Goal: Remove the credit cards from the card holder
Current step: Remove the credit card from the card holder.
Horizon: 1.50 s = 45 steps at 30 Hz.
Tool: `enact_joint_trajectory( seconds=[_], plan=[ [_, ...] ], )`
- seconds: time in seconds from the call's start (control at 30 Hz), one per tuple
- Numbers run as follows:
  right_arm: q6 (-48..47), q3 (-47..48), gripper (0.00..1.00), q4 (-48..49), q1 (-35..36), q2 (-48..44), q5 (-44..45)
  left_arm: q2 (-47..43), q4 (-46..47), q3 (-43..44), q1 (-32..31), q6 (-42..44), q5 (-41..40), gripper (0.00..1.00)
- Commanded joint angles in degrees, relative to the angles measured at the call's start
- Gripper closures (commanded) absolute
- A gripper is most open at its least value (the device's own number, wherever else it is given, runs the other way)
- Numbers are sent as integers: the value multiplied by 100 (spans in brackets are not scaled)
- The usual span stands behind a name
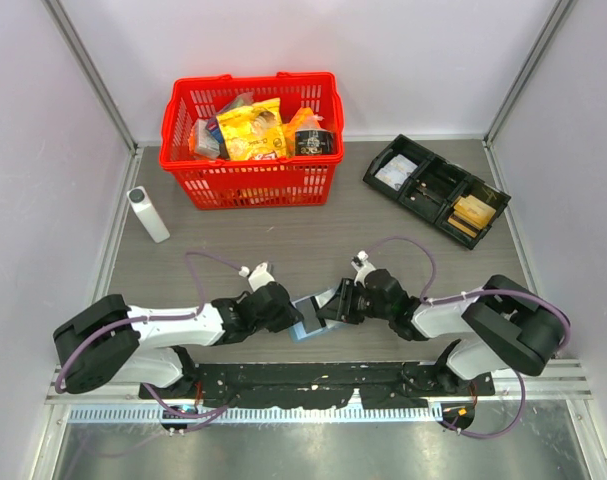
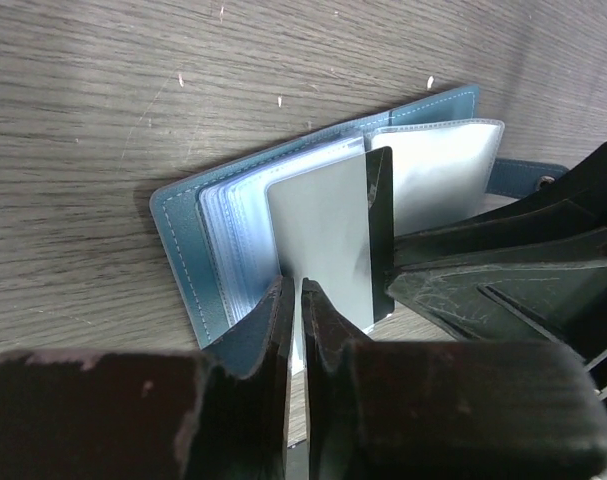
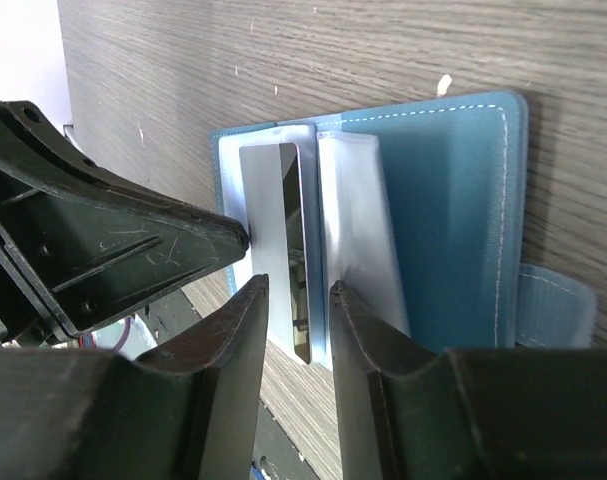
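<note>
The card holder (image 2: 188, 262) is blue (pale stitching), its card (image 2: 323, 240) pale grey with a dark stripe.

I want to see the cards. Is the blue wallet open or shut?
Open. The blue wallet lies spread flat, its clear sleeves fanned out and a card showing between them.

The blue card holder (image 2: 183, 250) lies open and flat before me, clear sleeves fanned. One pale card (image 2: 318, 230), dark stripe along its edge, protrudes partly from a sleeve.
</note>
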Motion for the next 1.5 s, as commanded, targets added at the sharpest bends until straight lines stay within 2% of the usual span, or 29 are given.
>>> enact_joint_trajectory(
  seconds=[0.0,0.1,0.3,0.37,0.8,1.13,1.3,1.47],
  plan=[
    [157,-68,66,827,-3,305,-304,-15,-203,-199,6,-121,-15,89],
    [245,-112,71,1100,-12,542,-374,-32,-176,-216,15,-147,-6,89],
    [412,-358,95,1637,-301,613,-593,-59,-167,-286,6,-208,-32,90],
    [386,-393,99,1619,-380,517,-638,-15,-167,-304,6,-226,-32,91],
    [-62,-393,99,548,-794,-344,-735,82,-176,-269,24,-209,-6,94],
    [-993,238,99,-2517,-900,-2364,179,-155,-378,-85,33,19,-32,92],
    [-1388,652,99,-3443,-900,-3016,373,-445,-843,284,103,345,-41,82],
    [-2003,1310,99,-4550,-882,-3386,837,-884,-1282,732,331,652,265,49]
  ],
)
